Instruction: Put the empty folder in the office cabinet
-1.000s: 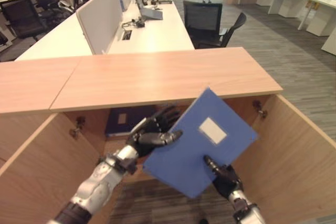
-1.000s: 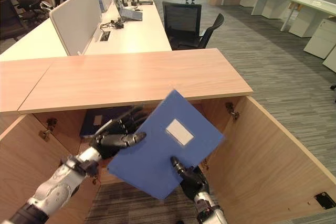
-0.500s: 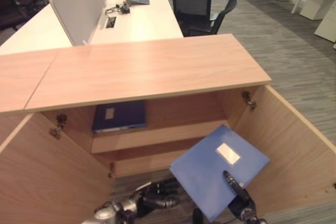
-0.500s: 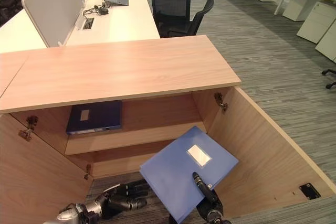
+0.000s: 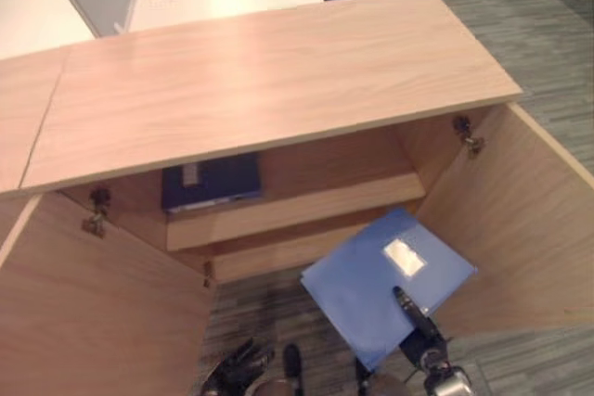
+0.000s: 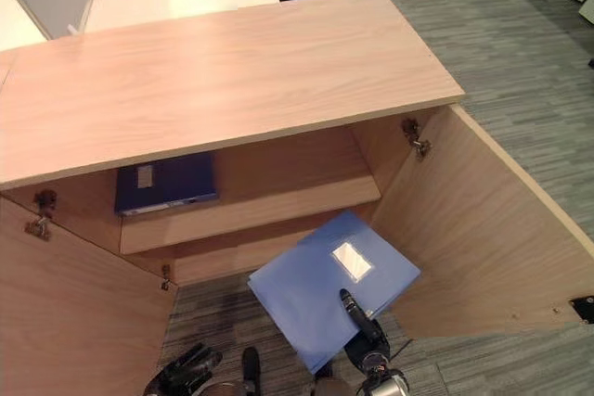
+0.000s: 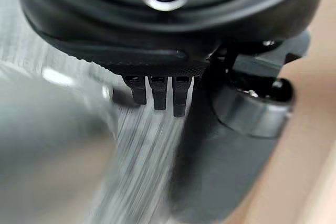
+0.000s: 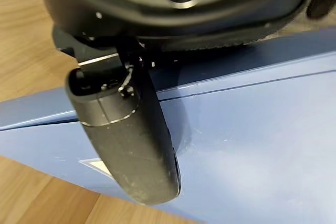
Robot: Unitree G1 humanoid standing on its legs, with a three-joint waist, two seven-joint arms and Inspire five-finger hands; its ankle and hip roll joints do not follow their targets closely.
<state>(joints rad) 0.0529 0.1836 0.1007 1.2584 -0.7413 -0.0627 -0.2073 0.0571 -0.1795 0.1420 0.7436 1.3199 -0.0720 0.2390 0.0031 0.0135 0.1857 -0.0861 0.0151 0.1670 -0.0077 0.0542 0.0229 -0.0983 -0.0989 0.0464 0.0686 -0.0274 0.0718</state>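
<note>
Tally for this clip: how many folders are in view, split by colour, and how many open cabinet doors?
Light blue folder, held in the right robot hand in front of the open cabinet: 1
Dark blue folder, lying flat on the cabinet's upper shelf: 1
Open cabinet doors, left door and right door: 2
Total: 4

head eyes look down on open cabinet (image 5: pixel 278 90), wrist views close-up

- Cabinet (image 5: pixel 278 81), both doors swung open, wooden top bare
- Upper shelf (image 6: pixel 269 206) inside carries a dark blue folder (image 6: pixel 165 183) lying flat at its left end
- Grey striped carpet (image 6: pixel 520 53) around the cabinet
</note>
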